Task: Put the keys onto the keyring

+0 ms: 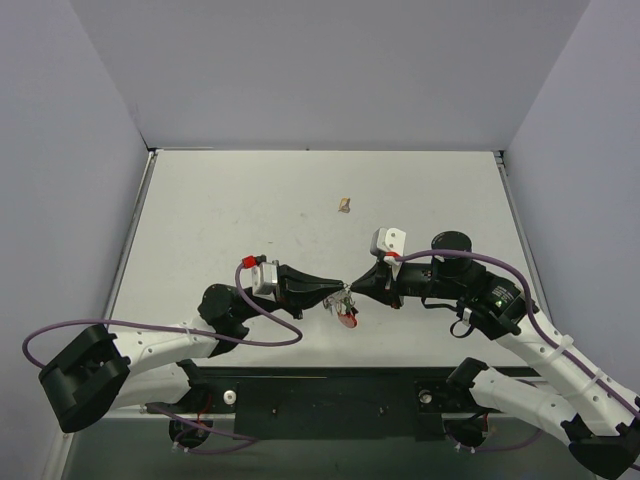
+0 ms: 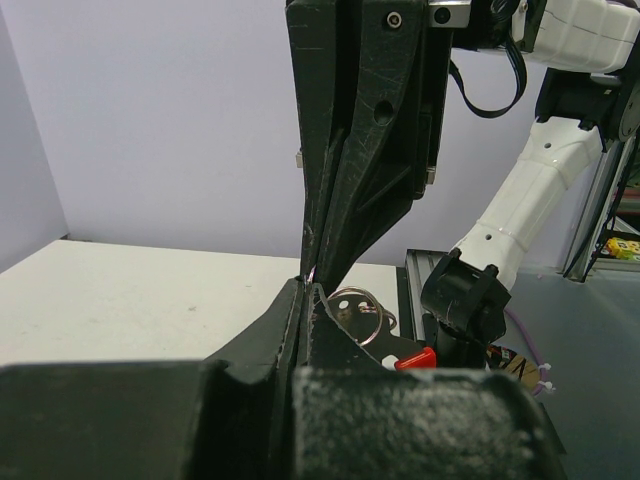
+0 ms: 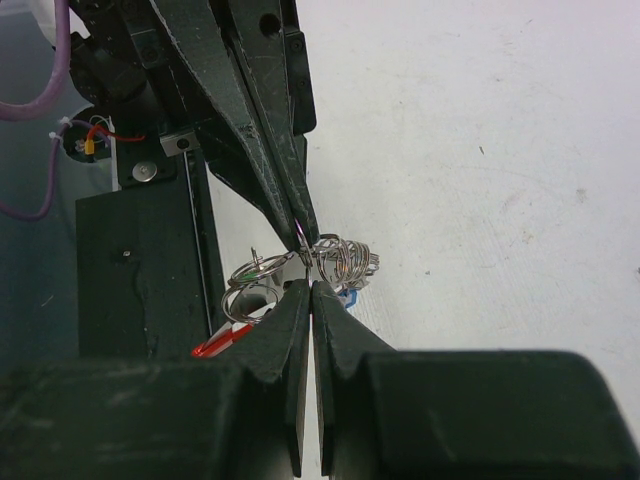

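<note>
The right end effector [image 3: 311,290] has its fingers pressed together, with the tips touching the bunch of keys [image 3: 345,262] just ahead; I cannot tell whether it pinches them. Tip to tip opposite it, the left end effector [image 3: 301,236] is clamped on the keyring [image 3: 248,296] wire. A red tag [image 3: 214,346] hangs beneath both tips, over the table [image 3: 480,150].

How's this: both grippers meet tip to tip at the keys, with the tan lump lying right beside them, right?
No. The top external view shows the tan lump lying well apart from the keys, farther up the table. The left gripper and right gripper do meet there.
</note>
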